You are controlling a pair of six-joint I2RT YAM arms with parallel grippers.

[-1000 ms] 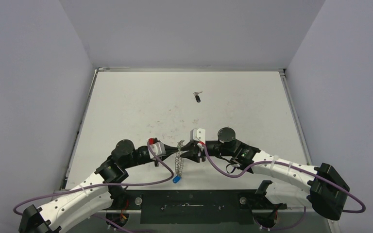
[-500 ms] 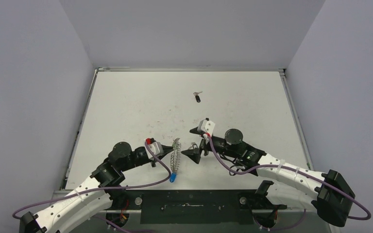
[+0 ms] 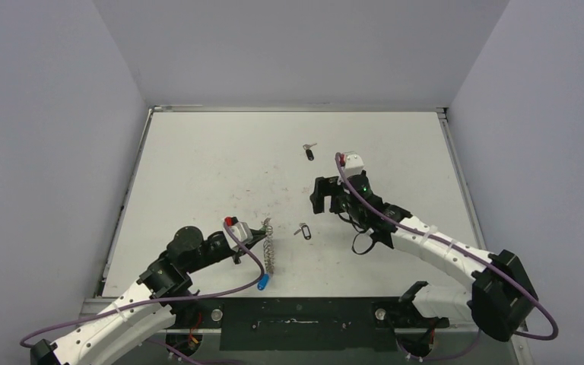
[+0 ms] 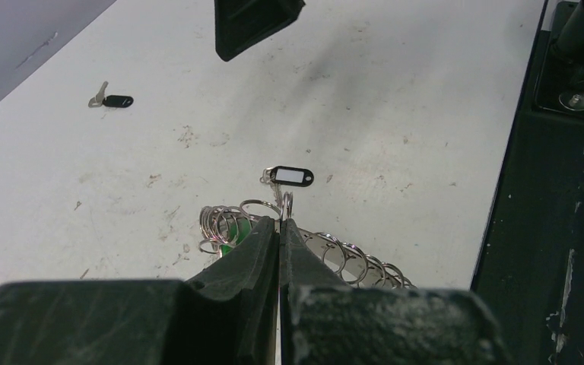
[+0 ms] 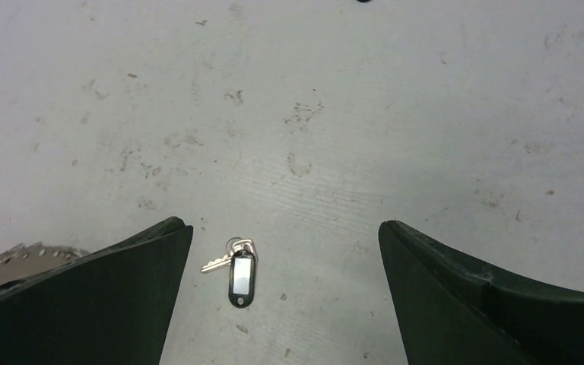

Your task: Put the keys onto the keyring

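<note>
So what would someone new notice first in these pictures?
The left gripper is pinched shut on the chain-like keyring near the front of the table, with a blue key hanging from it. One black-tagged key lies loose near the open right gripper. Another black key lies farther back.

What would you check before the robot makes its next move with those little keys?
1. Left gripper shut on the keyring: ok.
2. Right gripper open and empty: ok.
3. Near key lies free on the table, between the right gripper's fingers in its wrist view: ok.
4. Near key threaded on the keyring: not ok, it lies apart.
5. Far key threaded: not ok, it lies farther off.
6. Keyring has a gap ready for threading: cannot tell.
</note>
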